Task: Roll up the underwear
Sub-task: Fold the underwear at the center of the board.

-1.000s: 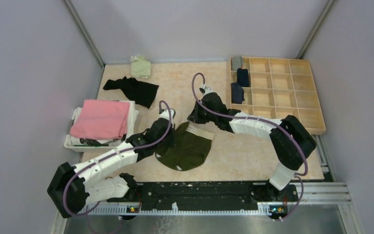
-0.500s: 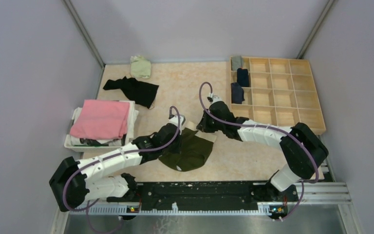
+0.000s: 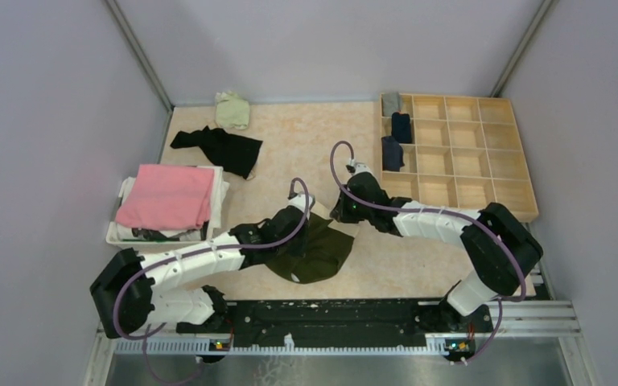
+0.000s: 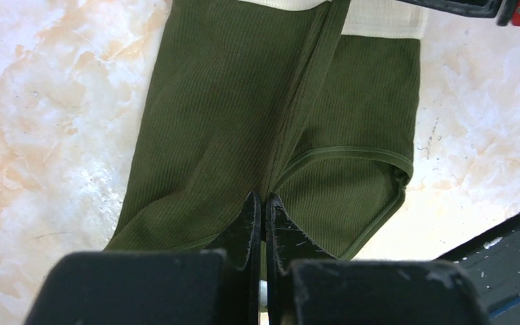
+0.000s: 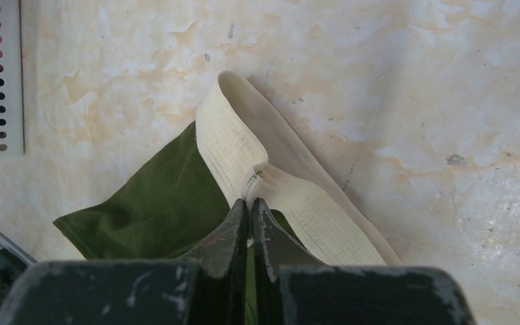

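Underwear (image 4: 230, 115) of ribbed olive knit, cream waistband (image 5: 233, 145)

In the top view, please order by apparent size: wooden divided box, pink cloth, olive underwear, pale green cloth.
wooden divided box
pink cloth
olive underwear, partly covered, so its place is unsure
pale green cloth

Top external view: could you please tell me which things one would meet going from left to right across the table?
pink cloth → olive green underwear → wooden compartment tray. The black garment and the pale green cloth overlap the others sideways, so they are left out.
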Motion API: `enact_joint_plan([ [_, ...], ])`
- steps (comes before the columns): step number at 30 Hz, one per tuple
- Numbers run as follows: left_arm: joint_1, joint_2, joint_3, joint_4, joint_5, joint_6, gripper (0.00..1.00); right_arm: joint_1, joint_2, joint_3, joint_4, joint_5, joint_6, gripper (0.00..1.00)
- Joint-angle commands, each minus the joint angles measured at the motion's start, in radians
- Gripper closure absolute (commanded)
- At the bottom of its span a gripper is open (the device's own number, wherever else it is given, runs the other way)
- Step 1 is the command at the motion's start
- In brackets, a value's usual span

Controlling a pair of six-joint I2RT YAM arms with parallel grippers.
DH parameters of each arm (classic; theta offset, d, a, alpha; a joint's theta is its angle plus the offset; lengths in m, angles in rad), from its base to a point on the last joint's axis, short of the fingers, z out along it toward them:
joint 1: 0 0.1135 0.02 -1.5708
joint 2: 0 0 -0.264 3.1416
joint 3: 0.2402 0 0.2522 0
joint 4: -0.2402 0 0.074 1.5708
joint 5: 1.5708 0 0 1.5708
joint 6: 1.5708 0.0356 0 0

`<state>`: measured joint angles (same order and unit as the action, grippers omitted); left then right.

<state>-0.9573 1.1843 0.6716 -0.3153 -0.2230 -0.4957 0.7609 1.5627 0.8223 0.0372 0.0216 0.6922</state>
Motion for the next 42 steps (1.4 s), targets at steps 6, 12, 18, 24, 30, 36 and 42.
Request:
enact_joint_plan([
  [6,-0.044,0.115,0.004,0.053,0.006,-0.046,1.0,-0.007,-0.034,-0.059,0.063,0.007,-0.023,0.99],
  [12,-0.088,0.13,0.036,0.084,0.034,-0.07,1.0,-0.007,-0.001,-0.066,0.066,0.02,-0.025,0.99],
  [18,-0.117,0.184,0.079,0.105,0.058,-0.08,1.0,-0.007,0.041,-0.071,0.067,0.023,-0.024,1.0],
  [24,-0.149,0.234,0.067,0.134,0.058,-0.111,1.0,-0.007,0.069,-0.079,0.075,0.025,-0.023,1.0],
  [30,-0.155,0.291,-0.01,0.212,0.05,-0.154,1.0,-0.006,0.054,-0.077,0.085,0.004,-0.03,1.0],
  [36,-0.156,0.364,-0.038,0.225,0.035,-0.195,1.0,-0.006,-0.038,-0.069,0.071,-0.019,-0.05,1.0],
  [42,-0.158,0.394,-0.04,0.223,0.032,-0.198,1.0,-0.007,-0.147,-0.074,-0.017,-0.003,-0.055,1.0],
])
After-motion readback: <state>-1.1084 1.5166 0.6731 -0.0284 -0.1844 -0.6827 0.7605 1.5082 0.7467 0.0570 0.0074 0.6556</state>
